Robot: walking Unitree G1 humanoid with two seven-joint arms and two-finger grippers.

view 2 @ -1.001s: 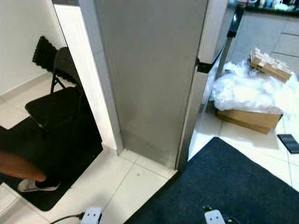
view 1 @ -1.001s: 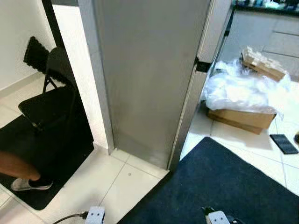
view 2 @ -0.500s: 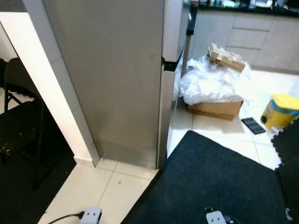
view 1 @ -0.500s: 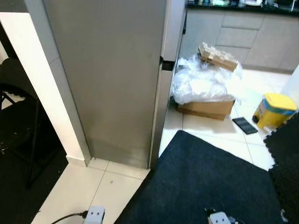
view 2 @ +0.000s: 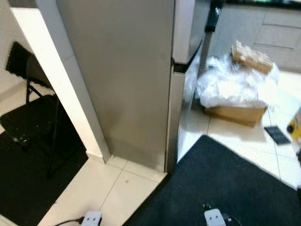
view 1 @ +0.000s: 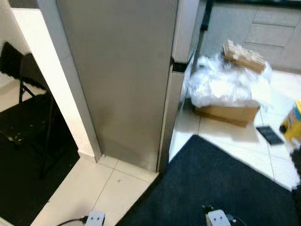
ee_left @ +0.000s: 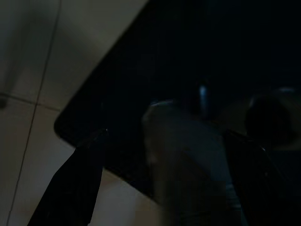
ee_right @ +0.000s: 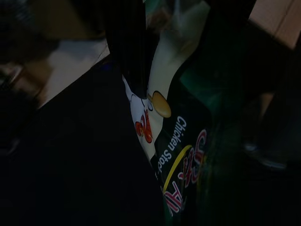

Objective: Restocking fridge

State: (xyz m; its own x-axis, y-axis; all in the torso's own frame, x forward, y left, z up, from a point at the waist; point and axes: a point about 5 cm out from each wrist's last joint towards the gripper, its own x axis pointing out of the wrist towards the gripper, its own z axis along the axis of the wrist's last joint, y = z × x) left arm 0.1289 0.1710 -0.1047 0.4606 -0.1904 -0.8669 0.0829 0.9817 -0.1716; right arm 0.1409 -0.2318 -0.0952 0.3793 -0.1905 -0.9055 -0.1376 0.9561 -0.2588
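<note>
Right wrist view, right claw [ee_right: 188, 56] clamped on a chicken stock packet [ee_right: 181, 141], left claw [ee_left: 160, 183] spread wide over dark mat [ee_left: 178, 47], fridge [view 1: 122, 80] closed ahead.

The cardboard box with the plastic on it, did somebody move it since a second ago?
No. The cardboard box sits by the fridge's front corner, beyond the dark mat, as before. The whole picture shifted, so the camera turned.

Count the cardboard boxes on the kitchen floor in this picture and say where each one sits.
1. A cardboard box sits on the tiles right of the fridge, beyond the dark mat, topped by crumpled clear plastic. The plastic may hide more.
</note>
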